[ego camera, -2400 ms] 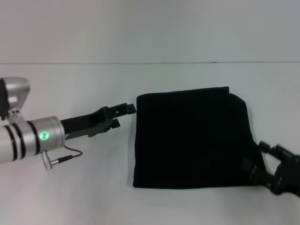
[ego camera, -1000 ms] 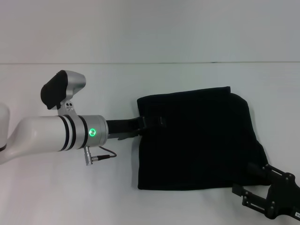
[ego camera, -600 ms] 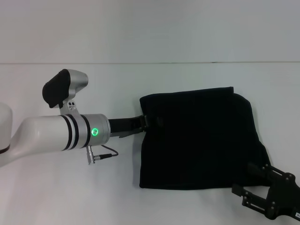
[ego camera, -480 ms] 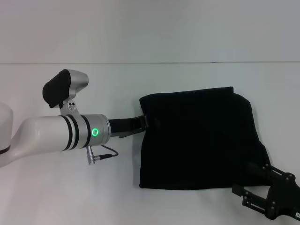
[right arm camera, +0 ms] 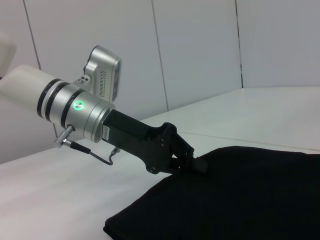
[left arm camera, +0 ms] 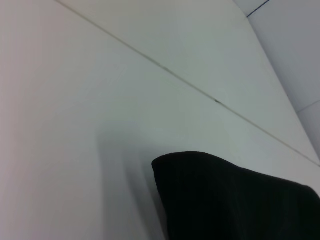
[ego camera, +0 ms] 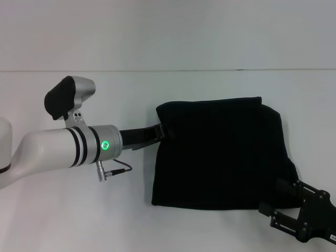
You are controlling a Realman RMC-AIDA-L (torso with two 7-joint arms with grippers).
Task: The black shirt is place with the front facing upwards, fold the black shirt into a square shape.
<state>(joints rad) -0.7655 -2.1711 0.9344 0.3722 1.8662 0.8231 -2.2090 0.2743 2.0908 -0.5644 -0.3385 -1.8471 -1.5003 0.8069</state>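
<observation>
The black shirt (ego camera: 220, 152) lies folded into a rough square on the white table (ego camera: 157, 89), with no print showing. My left gripper (ego camera: 165, 131) sits at the shirt's left edge near its far corner, and its fingers (right arm camera: 196, 163) are pinched on the cloth there. One corner of the shirt (left arm camera: 235, 205) shows at the bottom right of the left wrist view. My right gripper (ego camera: 273, 198) hovers open at the shirt's near right corner, its fingers spread just beside the cloth. The shirt (right arm camera: 240, 200) also spreads across the right wrist view.
The white table stretches bare to the left and behind the shirt, ending at a pale wall (ego camera: 168, 31). My left forearm (ego camera: 63, 152), with a grey cable (ego camera: 113, 170) hanging from it, lies across the table's left side.
My left gripper moved right onto the shirt's left edge and closed there, and the shirt's near left corner stayed about in place. The right gripper moved a little nearer and to the left.
</observation>
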